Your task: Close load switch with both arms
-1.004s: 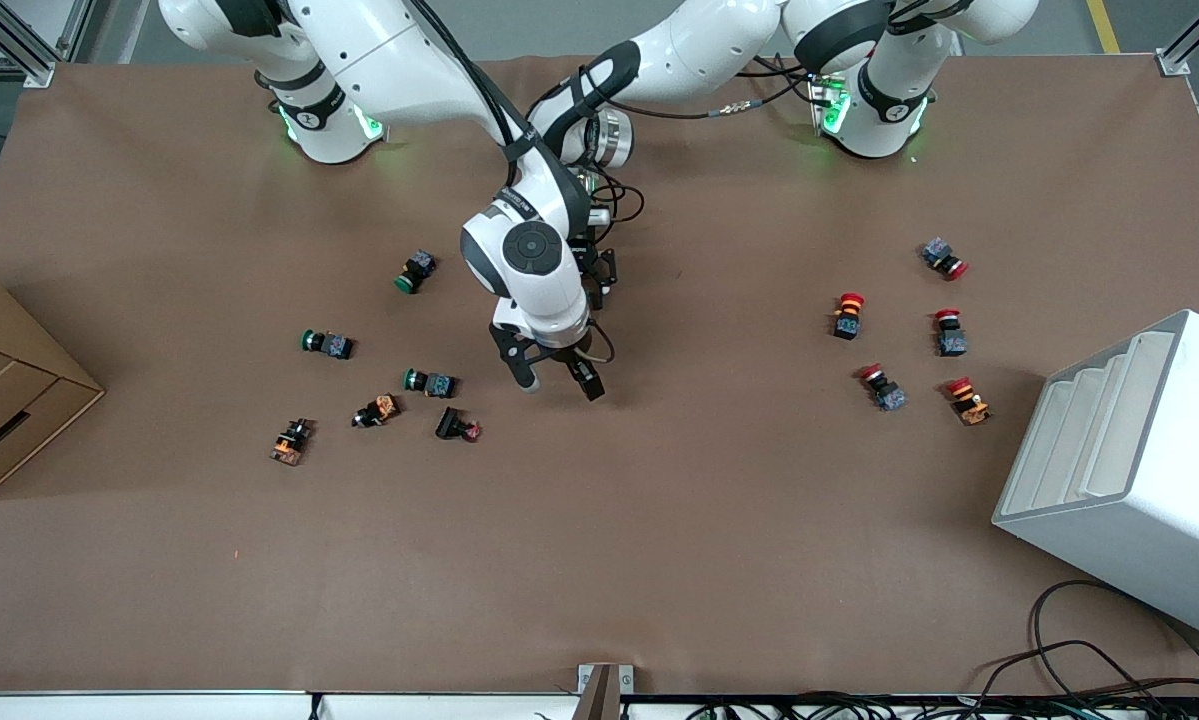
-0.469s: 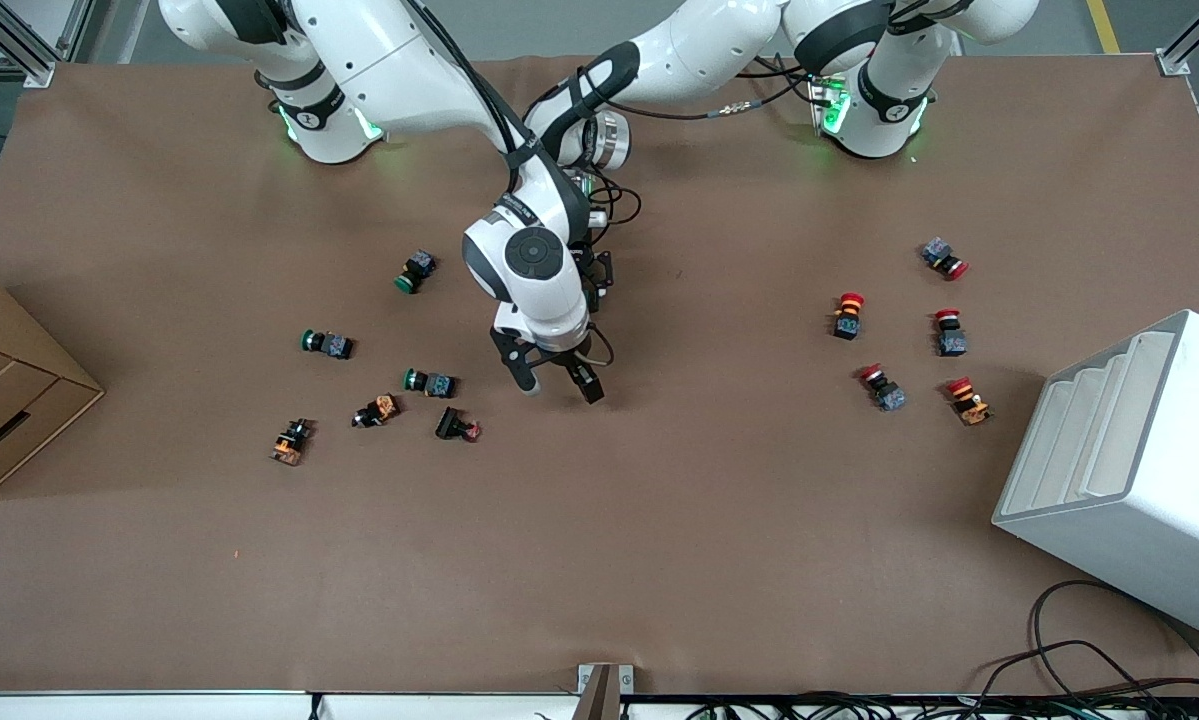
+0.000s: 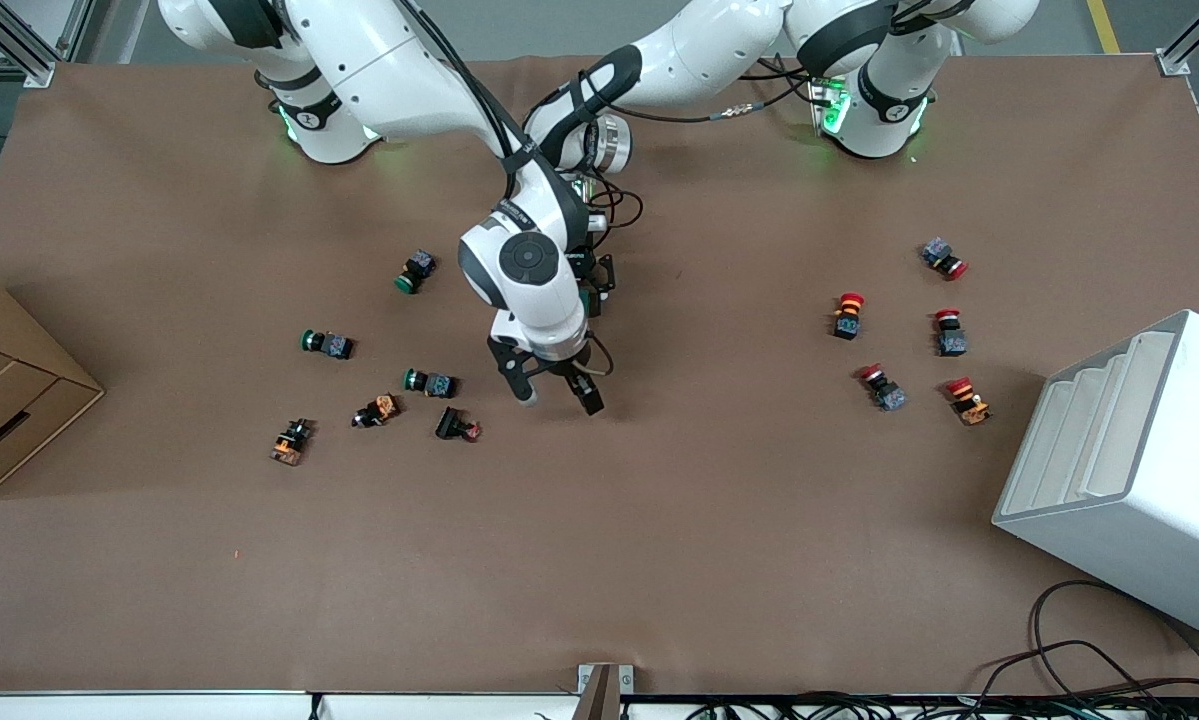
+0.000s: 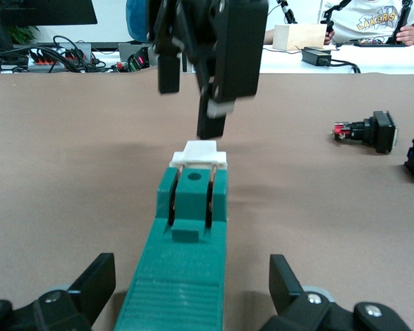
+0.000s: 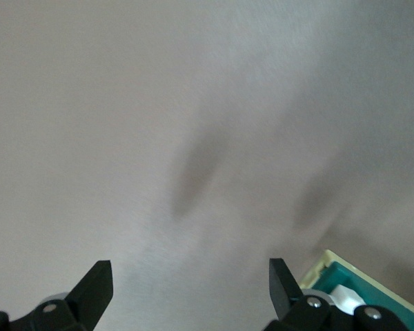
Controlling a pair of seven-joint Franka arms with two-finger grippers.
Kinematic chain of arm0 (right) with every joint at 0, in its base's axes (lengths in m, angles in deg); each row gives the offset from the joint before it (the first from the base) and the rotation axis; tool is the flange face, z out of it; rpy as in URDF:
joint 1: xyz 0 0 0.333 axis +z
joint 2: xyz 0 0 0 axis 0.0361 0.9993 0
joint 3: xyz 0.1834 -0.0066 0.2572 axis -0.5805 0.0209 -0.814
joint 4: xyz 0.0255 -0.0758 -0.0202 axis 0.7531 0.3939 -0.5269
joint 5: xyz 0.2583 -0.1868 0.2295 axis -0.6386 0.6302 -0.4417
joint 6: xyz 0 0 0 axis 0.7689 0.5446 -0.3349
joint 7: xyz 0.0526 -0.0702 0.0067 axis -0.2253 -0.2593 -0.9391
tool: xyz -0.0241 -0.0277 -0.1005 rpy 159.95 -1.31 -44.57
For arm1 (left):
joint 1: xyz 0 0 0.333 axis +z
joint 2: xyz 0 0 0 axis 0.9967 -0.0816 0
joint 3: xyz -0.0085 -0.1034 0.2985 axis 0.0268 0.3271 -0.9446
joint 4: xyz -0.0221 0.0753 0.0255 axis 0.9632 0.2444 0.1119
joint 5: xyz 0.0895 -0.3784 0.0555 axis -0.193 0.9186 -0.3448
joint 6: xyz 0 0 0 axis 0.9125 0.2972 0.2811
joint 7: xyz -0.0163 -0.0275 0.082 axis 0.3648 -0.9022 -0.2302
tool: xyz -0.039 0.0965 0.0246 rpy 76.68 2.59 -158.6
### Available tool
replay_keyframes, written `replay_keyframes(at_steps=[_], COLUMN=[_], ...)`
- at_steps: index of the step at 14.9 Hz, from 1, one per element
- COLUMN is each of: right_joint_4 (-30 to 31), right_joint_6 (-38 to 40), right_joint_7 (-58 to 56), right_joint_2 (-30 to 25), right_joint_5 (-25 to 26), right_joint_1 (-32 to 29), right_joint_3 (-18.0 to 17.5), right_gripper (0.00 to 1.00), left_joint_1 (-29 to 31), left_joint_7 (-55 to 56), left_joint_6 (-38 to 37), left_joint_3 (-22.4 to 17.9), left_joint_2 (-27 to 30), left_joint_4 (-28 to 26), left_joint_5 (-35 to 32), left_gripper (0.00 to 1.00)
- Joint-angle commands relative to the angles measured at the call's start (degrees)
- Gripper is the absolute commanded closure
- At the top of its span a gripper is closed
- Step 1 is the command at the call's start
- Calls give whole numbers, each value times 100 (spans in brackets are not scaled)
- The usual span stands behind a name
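Right now both arms meet over the middle of the table. The right gripper, on the arm coming from the right arm's base, hangs low over bare tabletop w/ its jaws spread apart and nothing between them. The left gripper sits mostly tucked under the right arm's wrist in the front view. In the left wrist view we see its fingers spread wide too, one on either side of the load switch, w/ a gap showing on each side, so no grip on it. The switch's white lever end points toward the right gripper, which hangs just above that end, not touching. We can't tell for sure whether the switch rests flat on the table.

Green-capped push buttons lie toward the right arm's end, red-capped push buttons toward the left arm's end, all well apart from the switch.
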Motion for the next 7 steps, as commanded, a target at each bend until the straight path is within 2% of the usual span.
replay_keyframes(at_steps=[1, 4, 7], right_joint_4=[-707, -1271, -1281], right_joint_6=[884, 1904, 2406], right_joint_7=[-349, -1226, -2840], right_joint_2=[-3, -108, -538], right_joint_5=[42, -2, -185], right_joint_1=[-349, -753, -1411], right_joint_3=[-85, -111, -137], right_gripper=[0, 0, 0], left_joint_1=[53, 70, 123], left_joint_7=[-180, -198, -206], left_joint_6=[94, 164, 173], left_joint_3=[22, 31, 40], left_joint_2=[-16, 19, 28], left_joint_4=[134, 161, 161], left_joint_5=[68, 68, 68], left_gripper=[1, 1, 1])
